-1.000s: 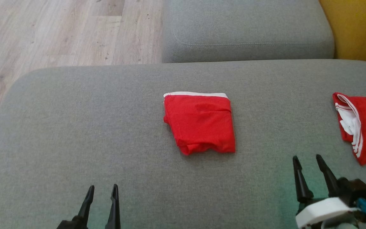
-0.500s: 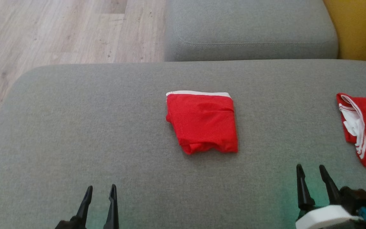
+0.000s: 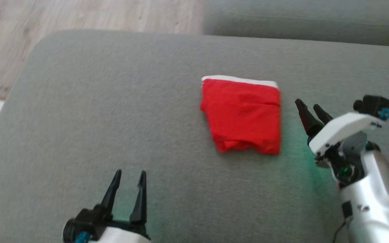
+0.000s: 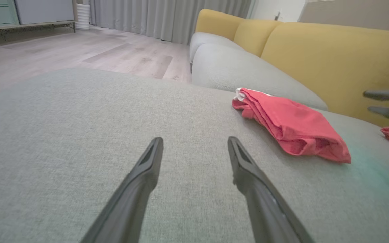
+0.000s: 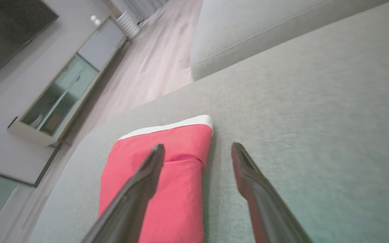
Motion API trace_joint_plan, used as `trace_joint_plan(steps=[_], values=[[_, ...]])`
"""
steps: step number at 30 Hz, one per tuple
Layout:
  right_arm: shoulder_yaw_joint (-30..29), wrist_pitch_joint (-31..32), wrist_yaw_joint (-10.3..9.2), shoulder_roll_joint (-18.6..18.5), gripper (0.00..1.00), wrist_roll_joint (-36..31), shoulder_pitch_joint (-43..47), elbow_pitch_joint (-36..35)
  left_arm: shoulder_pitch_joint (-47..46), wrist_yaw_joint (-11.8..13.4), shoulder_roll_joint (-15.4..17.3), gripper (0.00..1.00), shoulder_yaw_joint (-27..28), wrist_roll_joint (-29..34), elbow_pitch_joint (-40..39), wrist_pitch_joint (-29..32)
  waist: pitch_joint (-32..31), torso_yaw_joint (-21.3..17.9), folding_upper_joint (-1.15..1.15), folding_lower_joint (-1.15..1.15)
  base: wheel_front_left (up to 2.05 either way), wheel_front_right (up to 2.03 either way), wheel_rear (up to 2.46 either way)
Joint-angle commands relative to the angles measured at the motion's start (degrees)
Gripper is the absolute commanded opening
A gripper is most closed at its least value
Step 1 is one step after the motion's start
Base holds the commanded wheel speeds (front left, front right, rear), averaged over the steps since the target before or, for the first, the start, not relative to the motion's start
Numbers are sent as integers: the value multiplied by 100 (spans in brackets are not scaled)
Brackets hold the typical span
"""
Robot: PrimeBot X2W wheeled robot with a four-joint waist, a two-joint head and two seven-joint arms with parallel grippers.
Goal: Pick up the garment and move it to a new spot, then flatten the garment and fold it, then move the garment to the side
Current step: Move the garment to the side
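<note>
sofa (image 3: 113, 118) is matt grey woven cloth, shorts (image 3: 243, 114) on it smooth red knit, floor (image 3: 79, 15) beyond pale wood

The garment (image 3: 243, 114) lies on the cushion (image 3: 113, 118), right gripper (image 3: 306, 103) just beside it.

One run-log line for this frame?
garment: folded, on grey cushion | right gripper: open, empty, beside garment | left gripper: open, empty

left gripper (image 3: 130, 172) sits low, fingers (image 3: 139, 195) spread apart and pointing forward. right gripper (image 3: 306, 103) is farther ahead, also spread, tilted leftward, pale forearm (image 3: 373, 192) slanting behind it.
</note>
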Motion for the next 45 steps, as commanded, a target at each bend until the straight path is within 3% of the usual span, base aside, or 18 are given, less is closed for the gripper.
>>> trace_joint_plan(steps=[1,7,11,12,13,16,21,25,29,37,45], values=[[53,194,40,-51,100,-59,-303,-20,-204,-9,-14,100,77,-67,-152,-55,351,390,0,-2,0,0,0],[-392,792,40,34,100,-400,-850,993,-340,75,-14,100,-275,-285,-95,-55,616,801,0,-2,0,0,0],[-505,947,40,157,100,-203,-1074,1330,-370,143,-14,100,-354,-333,-112,-55,703,854,0,-2,0,0,0],[-502,903,40,177,37,-77,-1100,1318,-373,169,-14,100,-343,-343,-122,-55,710,819,0,-2,0,0,0],[-533,810,40,190,0,9,-1113,1323,-368,190,-14,100,-328,-349,-132,-55,706,747,0,-2,0,0,0],[-390,712,40,209,0,240,-1099,1201,-350,197,-14,100,-300,-309,-144,-55,692,414,0,-2,0,0,0],[-225,794,40,165,0,334,-989,773,-343,148,-14,100,-178,-158,-160,-55,645,-468,0,-2,0,0,0],[-384,1024,40,-130,0,290,-955,318,-421,59,-14,100,-106,13,-160,-55,651,-1123,0,-2,0,0,0],[-709,1350,40,-559,0,98,-902,-208,-527,-21,-14,100,-112,144,-168,-55,744,-1508,0,-2,0,0,0],[-1244,2066,40,-1200,0,-512,-1166,-1142,-621,-123,28,100,-135,302,-122,-55,1100,-1706,0,-2,0,0,0],[-1583,2398,40,-1682,0,-1941,-1789,-760,-789,-196,117,100,-206,362,-37,-55,1333,-1413,0,-2,0,0,0]])
